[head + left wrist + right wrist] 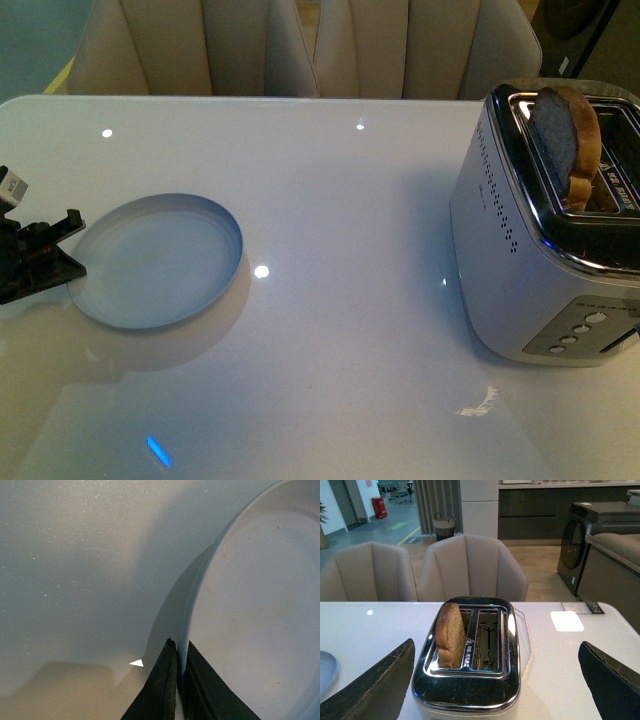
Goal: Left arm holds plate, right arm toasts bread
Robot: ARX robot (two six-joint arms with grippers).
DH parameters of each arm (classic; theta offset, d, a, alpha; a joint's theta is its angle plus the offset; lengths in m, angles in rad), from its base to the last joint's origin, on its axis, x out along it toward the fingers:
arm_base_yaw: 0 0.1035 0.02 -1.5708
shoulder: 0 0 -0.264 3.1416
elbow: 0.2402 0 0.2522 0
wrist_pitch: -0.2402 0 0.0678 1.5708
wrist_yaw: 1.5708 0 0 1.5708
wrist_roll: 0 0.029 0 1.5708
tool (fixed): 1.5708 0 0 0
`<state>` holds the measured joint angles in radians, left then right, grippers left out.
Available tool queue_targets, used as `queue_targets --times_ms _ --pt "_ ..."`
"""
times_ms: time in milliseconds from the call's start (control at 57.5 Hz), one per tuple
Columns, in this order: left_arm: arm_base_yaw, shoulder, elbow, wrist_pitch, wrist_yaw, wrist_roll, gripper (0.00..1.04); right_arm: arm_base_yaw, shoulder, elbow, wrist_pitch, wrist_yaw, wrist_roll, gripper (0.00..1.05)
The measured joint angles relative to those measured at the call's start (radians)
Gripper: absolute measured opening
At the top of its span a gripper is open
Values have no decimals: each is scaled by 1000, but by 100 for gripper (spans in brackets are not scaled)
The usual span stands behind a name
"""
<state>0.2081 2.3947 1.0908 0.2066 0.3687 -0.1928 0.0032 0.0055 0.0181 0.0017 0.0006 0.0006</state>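
The dark black left gripper [179, 680] pinches the low rim of the small round grey-blue plate [160, 262] on the glossy white table [340, 200], while the right gripper [495, 690], spread wide, faces the silver two-slot toaster [470, 660] whose slot holds the brown-crusted bread slice [451, 635].

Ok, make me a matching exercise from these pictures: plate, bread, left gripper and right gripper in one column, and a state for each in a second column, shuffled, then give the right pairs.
Things:
1. plate
2. bread
3. left gripper
4. right gripper

States:
A. open, hanging apart from the toaster
B. standing in a toaster slot, top sticking out
C. shut on the plate's rim
D. empty, lying on the table

Pairs: 1-D, 2-B, 3-C, 4-A
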Motion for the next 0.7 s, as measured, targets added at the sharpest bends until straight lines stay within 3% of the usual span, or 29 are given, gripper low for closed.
queue_targets --times_ms 261,695 --pt "14 27 0 25 6 25 5 0 0 0 0 0 0 96" --pt "34 -27 -55 105 2 42 75 0 0 0 0 0 0 96"
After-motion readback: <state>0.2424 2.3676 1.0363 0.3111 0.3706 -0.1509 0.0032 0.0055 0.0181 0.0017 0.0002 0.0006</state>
